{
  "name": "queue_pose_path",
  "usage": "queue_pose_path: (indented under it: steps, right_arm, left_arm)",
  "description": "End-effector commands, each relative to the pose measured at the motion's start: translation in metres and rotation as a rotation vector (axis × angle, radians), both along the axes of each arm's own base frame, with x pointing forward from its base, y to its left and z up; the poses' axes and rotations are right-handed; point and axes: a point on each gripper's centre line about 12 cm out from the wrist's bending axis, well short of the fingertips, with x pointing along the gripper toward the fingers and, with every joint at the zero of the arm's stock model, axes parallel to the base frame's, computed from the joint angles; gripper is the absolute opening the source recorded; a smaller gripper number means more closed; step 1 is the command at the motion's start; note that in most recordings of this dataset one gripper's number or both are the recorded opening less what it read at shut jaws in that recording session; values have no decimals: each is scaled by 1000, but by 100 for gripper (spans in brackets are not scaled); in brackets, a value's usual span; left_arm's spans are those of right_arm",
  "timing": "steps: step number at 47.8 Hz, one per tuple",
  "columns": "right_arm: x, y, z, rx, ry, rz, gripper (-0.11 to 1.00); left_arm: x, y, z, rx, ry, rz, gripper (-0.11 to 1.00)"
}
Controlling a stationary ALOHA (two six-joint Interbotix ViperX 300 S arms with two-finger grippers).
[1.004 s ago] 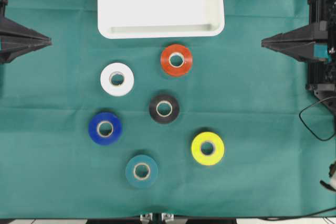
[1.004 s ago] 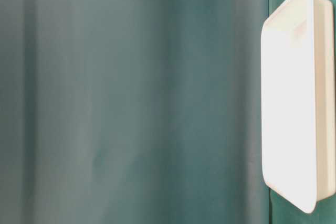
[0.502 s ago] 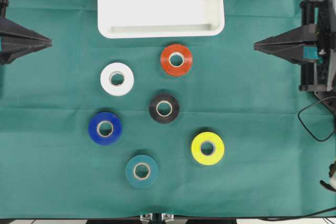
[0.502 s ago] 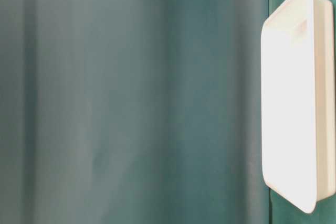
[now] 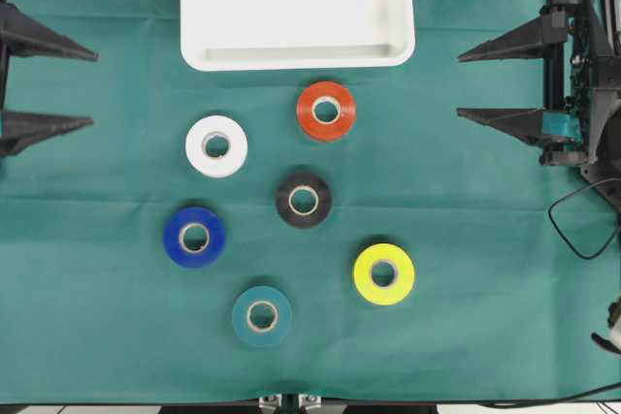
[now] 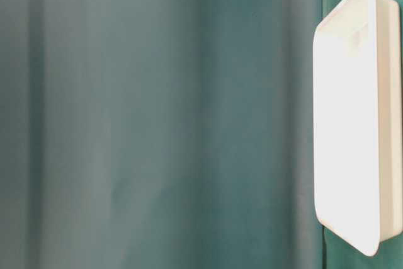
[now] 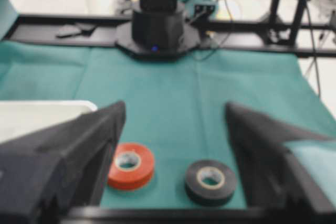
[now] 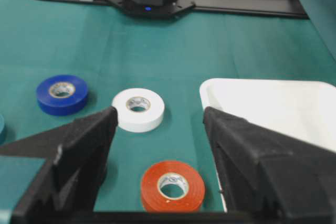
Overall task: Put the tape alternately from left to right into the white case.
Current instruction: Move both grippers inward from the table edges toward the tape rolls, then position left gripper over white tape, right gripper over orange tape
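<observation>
Six tape rolls lie flat on the green cloth: white (image 5: 216, 146), red-orange (image 5: 326, 111), black (image 5: 304, 201), blue (image 5: 195, 237), yellow (image 5: 383, 274) and teal (image 5: 262, 316). The white case (image 5: 297, 55) sits at the top centre, nothing in it. My left gripper (image 5: 93, 88) stands open at the left edge, well clear of the rolls. My right gripper (image 5: 458, 85) stands open at the right edge. The left wrist view shows the red-orange roll (image 7: 130, 165) and black roll (image 7: 210, 182) between its spread fingers. The right wrist view shows the red-orange roll (image 8: 172, 185), white roll (image 8: 138, 108) and blue roll (image 8: 62, 94).
Black cables (image 5: 582, 225) loop on the cloth by the right arm's base. The opposite arm's black base (image 7: 157, 30) stands at the far table edge. The table-level view shows only green cloth and the case (image 6: 352, 124) side-on.
Both grippers have gone from shut to open, their fingers now spread wide. The right gripper has also crept slightly inward. No tape roll has moved.
</observation>
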Motion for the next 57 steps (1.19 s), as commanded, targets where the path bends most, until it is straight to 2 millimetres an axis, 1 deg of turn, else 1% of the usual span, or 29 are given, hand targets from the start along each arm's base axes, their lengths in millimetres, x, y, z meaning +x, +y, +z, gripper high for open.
queue_pose_path:
  steps: [1,6,13,21,40,57]
  right_arm:
    - [4,-1,12,7,-31,-3,78]
    - [6,-1,11,13,-23,-3,78]
    - [12,-1,5,16,13,-4,78]
    - [23,-1,-1,19,73,-5,78]
    - [47,-2,-16,24,211,-6,77]
    - [69,-3,-34,27,321,-8,77]
  left_arm:
    - [3,-1,3,-3,-3,-2,94]
    - [9,0,-4,-3,37,3,93]
    - [26,2,-20,-6,132,14,93]
    - [39,2,-25,-16,178,16,93]
    - [54,6,-41,-21,264,32,93]
    - [72,14,-63,-33,438,60,93]
